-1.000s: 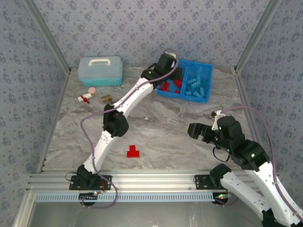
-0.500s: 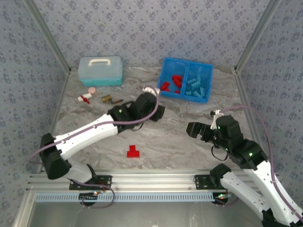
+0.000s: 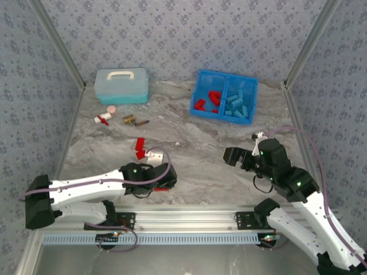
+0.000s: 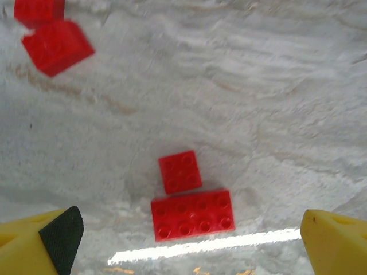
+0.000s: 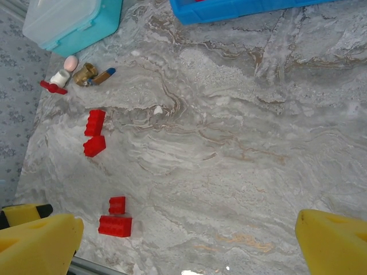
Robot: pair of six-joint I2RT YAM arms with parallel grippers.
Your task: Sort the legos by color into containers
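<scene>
Nearest red bricks: a small square bright red plastic brick [image 4: 180, 171] and a longer bright red plastic brick [image 4: 192, 213] lie flat, studs up, on the grey marbled table top [image 3: 218, 149]. They are near its front edge, left of centre, with the square one just beyond the long one and close against it.
Second red pair: two more bright red plastic bricks [image 3: 139, 148] lie close together a little farther out on the table, one just beyond the other.
Sorted bricks: a shallow bright blue plastic tray [image 3: 221, 117] with a centre divider stands at the far side, right of centre. A few red bricks [image 3: 209, 102] lie in its left compartment and a heap of light blue bricks [image 3: 238, 103] in its right one.
Left gripper: the left gripper [image 4: 192, 252] hangs low over the nearest pair. Its yellow fingers [image 4: 34, 240] are spread wide and carry nothing. Both bricks rest on the table in the gap between them.
Right gripper: the right gripper [image 5: 183, 246] is raised above the right half of the table, well apart from every brick. Its yellow fingers [image 5: 40, 240] are spread wide and empty.
Far left corner: a pale blue lidded plastic box with a white handle [image 3: 121, 86] stands here.
In front of the box: small odds and ends [image 3: 117, 116] in pink, white, red and brass are scattered, apart from the bricks.
</scene>
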